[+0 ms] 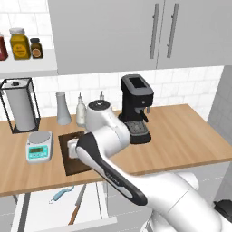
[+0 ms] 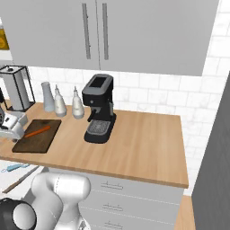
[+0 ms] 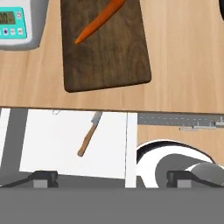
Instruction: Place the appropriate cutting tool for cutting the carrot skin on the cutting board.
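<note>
We hover our gripper, fingers spread and empty, above the drawer, just short of the cutting board, where the carrot lies. The blue-handled peeler waits in the open drawer below the board, beside the knife; next, we judge, comes reaching down for it.

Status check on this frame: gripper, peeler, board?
Gripper open, empty, above drawer. Peeler in open drawer beside knife. Carrot on cutting board.

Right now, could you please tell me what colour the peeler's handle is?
Light blue; the peeler shows best in the left base view, lying in the open drawer.
</note>
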